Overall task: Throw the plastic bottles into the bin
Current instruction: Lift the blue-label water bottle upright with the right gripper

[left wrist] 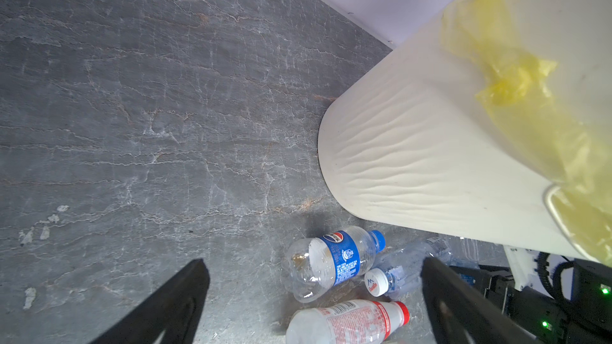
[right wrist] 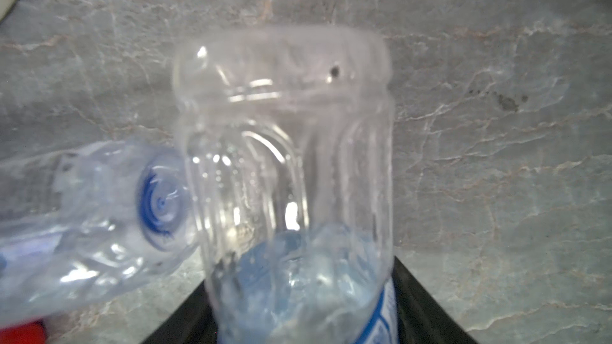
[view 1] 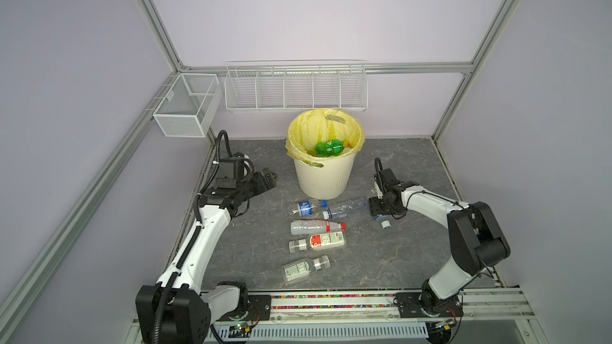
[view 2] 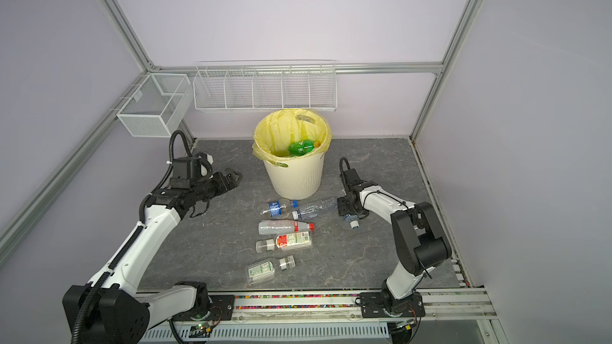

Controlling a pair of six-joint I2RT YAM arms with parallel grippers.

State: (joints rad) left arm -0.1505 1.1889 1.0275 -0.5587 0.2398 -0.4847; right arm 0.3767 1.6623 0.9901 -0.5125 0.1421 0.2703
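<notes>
Our right gripper (right wrist: 298, 292) has its two black fingers closing on either side of a white-capped clear bottle (right wrist: 284, 120), which lies on the grey stone-patterned table (right wrist: 496, 160). Just beside these fingers, the base of a second clear bottle (right wrist: 92, 226) touches the first one. Beyond it lies a blue-capped Pepsi bottle (view 1: 306, 208). Further from the fingers, a red-capped bottle (view 1: 316, 226) and two clear labelled bottles (view 1: 326, 241) (view 1: 303, 268) lie in a loose row, well apart from either gripper.

Our left gripper (left wrist: 313, 261) hangs above the table with its fingers spread wide and nothing between them. The Pepsi bottle lies on the table below and ahead of its fingertips. The cream-white ribbed bin (view 1: 323, 177) stands near these fingertips, lined with a yellow bag (view 1: 298, 134). A green bottle (view 1: 329, 147) lies inside it.
</notes>
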